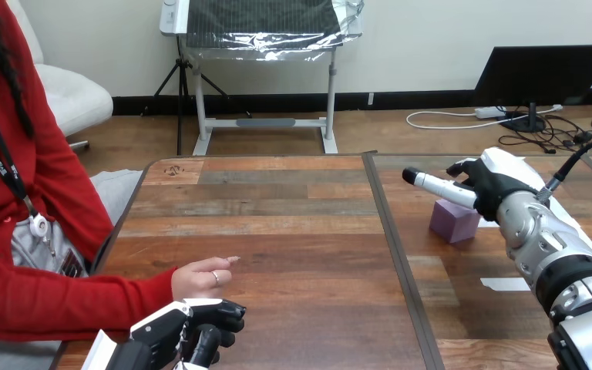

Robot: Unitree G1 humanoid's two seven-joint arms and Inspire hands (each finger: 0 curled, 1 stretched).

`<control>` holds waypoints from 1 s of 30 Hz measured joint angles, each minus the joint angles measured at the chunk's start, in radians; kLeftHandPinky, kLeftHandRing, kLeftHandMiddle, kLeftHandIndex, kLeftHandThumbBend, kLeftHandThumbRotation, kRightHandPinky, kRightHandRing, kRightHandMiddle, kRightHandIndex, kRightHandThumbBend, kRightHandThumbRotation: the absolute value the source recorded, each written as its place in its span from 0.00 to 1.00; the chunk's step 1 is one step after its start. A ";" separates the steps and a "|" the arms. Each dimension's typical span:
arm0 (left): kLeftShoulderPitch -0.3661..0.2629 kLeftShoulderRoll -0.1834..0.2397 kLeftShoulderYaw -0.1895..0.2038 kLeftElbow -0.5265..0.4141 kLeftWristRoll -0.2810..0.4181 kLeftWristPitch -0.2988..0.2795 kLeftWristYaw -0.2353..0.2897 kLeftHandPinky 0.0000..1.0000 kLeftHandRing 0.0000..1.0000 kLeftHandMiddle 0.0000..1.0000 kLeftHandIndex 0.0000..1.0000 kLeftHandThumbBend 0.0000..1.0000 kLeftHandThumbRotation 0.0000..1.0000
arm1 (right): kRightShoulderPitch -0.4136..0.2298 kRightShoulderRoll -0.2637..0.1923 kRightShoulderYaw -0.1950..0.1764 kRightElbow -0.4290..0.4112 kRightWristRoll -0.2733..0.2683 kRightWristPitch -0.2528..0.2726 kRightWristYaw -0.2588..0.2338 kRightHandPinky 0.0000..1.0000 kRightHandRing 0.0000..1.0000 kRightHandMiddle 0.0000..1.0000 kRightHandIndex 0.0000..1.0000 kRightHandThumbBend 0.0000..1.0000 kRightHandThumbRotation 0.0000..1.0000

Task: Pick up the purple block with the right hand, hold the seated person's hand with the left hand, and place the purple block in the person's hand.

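Wooden table (277,223): right hand (487,189) open over purple block (453,222), left hand (189,325) curled empty beside person's hand (200,279).

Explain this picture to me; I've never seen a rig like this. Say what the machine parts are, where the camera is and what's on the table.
The picture comes from a camera on a humanoid robot's head, looking down across a wooden table. The silver arm at the right is the robot's own, ending in its right hand, a black and white mechanical hand. It hangs just over a purple block that sits on the table; it does not grip the block. At the bottom left is the robot's left hand. Just above it in the picture lies the person's hand, belonging to someone seated at the table's left side. The two are close, but the robot's hand does not hold it.
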 measured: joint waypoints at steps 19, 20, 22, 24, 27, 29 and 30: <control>0.000 0.003 0.000 0.000 0.000 0.004 0.000 0.58 0.64 0.67 0.65 0.43 0.86 | 0.000 0.000 0.017 0.000 -0.008 0.001 0.030 0.56 0.70 0.73 0.91 0.86 1.00; 0.000 0.003 0.000 0.000 0.000 0.004 0.000 0.58 0.64 0.67 0.65 0.43 0.86 | 0.000 0.000 0.017 0.000 -0.008 0.001 0.031 0.58 0.72 0.75 0.91 0.86 1.00; 0.000 0.004 0.000 0.000 0.000 0.004 0.000 0.57 0.64 0.66 0.64 0.43 0.86 | 0.000 0.000 0.018 0.000 -0.008 0.002 0.036 0.61 0.75 0.78 0.91 0.85 1.00; 0.000 0.004 0.000 0.000 0.000 0.004 0.000 0.57 0.64 0.66 0.64 0.43 0.86 | 0.000 0.000 0.018 0.000 -0.008 0.003 0.041 0.63 0.77 0.80 0.91 0.85 1.00; 0.000 0.004 0.000 0.000 0.000 0.005 0.000 0.57 0.64 0.66 0.64 0.44 0.85 | -0.001 0.000 0.018 0.000 -0.008 0.006 0.042 0.63 0.78 0.81 0.91 0.86 1.00; 0.001 0.004 0.000 0.000 -0.001 0.006 0.000 0.57 0.64 0.66 0.64 0.44 0.85 | -0.003 -0.001 0.018 0.000 -0.008 0.009 0.046 0.64 0.79 0.82 0.91 0.85 1.00; 0.001 0.004 0.000 0.000 -0.001 0.006 0.000 0.57 0.64 0.66 0.64 0.44 0.85 | -0.004 -0.001 0.018 0.000 -0.008 0.011 0.048 0.64 0.79 0.82 0.92 0.85 1.00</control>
